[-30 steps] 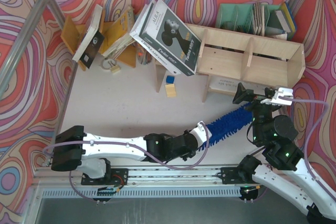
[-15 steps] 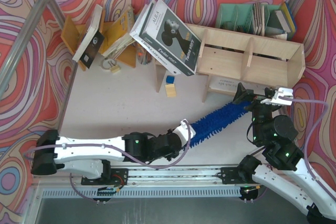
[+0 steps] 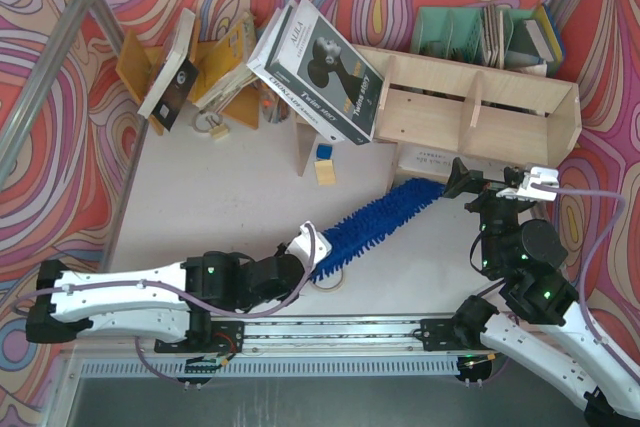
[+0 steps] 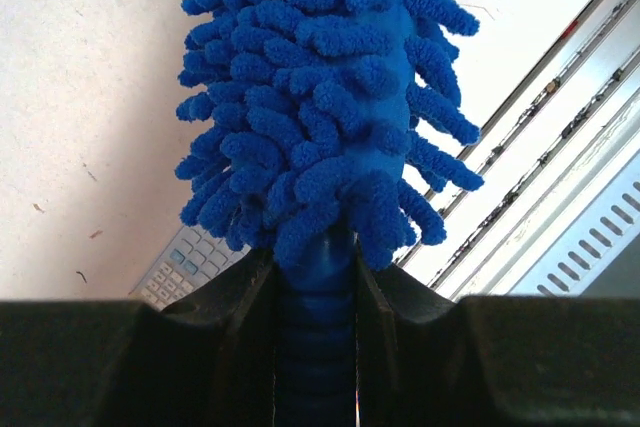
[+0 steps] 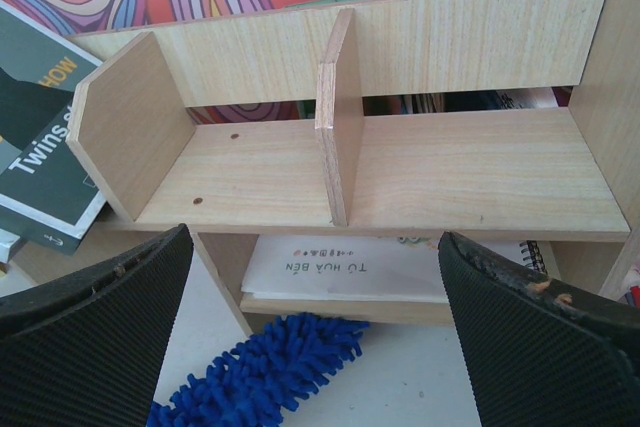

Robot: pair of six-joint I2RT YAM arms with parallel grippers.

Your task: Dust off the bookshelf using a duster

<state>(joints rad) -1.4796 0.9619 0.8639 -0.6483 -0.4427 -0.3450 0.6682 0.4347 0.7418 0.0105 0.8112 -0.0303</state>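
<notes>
The bookshelf [image 3: 480, 112] is a pale plywood unit at the back right; the right wrist view shows its upper compartments and divider [image 5: 400, 167]. The blue fluffy duster [image 3: 375, 222] lies slanted across the table, its tip by the shelf's lower tier [image 5: 260, 372]. My left gripper [image 3: 305, 252] is shut on the duster's dark blue handle [image 4: 315, 327], and the bristles [image 4: 320, 97] fill its view. My right gripper [image 3: 500, 179] is wide open and empty in front of the shelf, just right of the duster's tip.
Large books [image 3: 320, 72] lean against the shelf's left end. A green file organizer [image 3: 470, 32] stands behind it and an orange book rack [image 3: 215, 67] at the back left. A booklet [image 5: 350, 267] lies on the lower tier. A calculator [image 4: 185, 262] lies under the duster.
My left arm has drawn back to the left with the duster, so its tip slid from beside the right gripper to the shelf's lower tier. The right arm has not moved.
</notes>
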